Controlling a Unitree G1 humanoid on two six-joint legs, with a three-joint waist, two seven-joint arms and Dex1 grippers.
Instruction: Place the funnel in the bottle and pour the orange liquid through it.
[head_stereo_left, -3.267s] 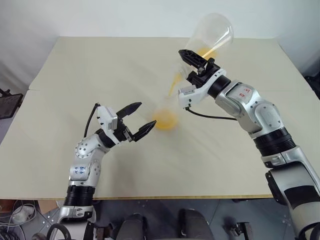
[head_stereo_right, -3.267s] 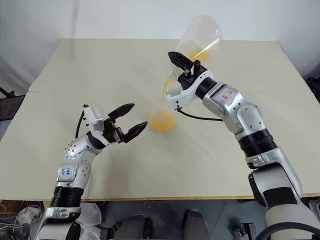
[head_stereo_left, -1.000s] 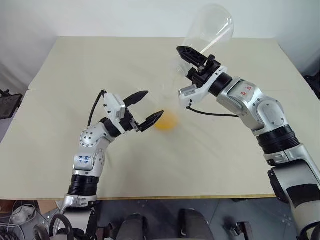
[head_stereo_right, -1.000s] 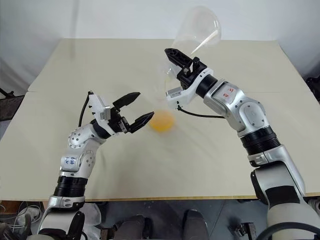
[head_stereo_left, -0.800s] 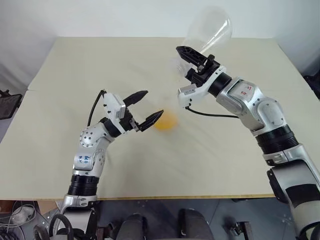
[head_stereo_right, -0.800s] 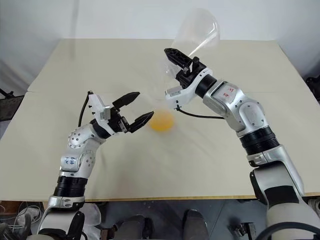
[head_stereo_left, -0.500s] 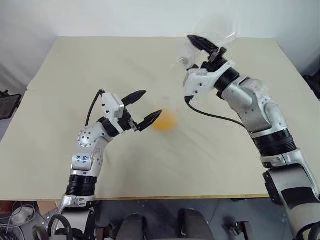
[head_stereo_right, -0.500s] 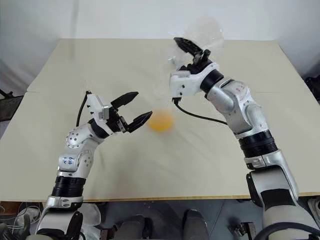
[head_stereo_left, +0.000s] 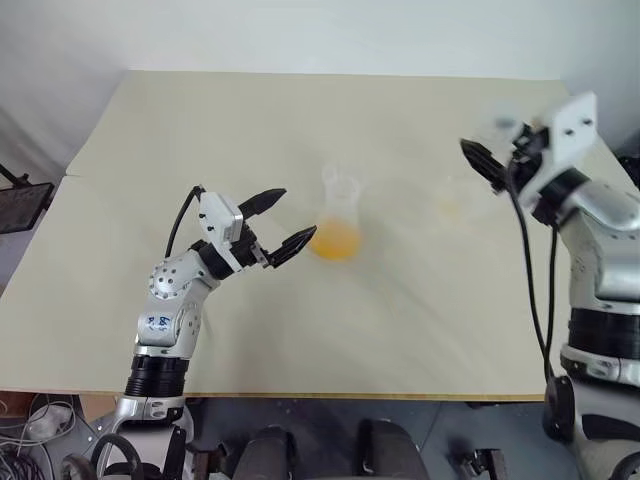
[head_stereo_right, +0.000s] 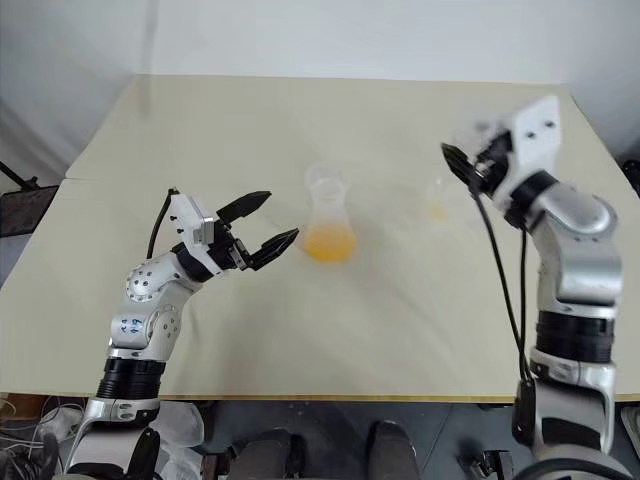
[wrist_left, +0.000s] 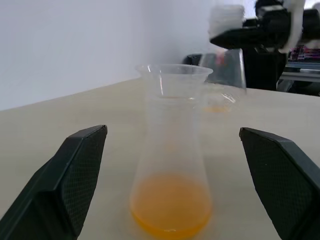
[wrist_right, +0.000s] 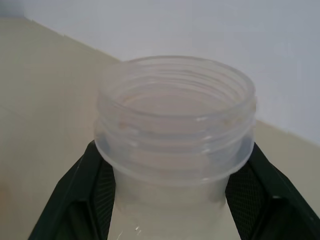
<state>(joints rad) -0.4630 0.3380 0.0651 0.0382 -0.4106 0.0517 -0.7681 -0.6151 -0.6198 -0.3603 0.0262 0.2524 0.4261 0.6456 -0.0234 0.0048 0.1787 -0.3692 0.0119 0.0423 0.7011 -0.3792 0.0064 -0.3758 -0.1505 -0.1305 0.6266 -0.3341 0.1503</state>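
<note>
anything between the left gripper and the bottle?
Nothing visible. The left gripper has its jaws open; the bottle stands straight ahead of it on the table, funnel in its mouth.

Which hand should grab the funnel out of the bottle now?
Left. The left hand is open right beside the bottle, with the funnel sitting in its mouth. The right hand is off to the side, shut on a clear jar.

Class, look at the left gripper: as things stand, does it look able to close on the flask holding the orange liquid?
Probably yes. The left gripper is open with its fingers either side of the bottle, which holds the orange liquid, and nothing stands between them.
</note>
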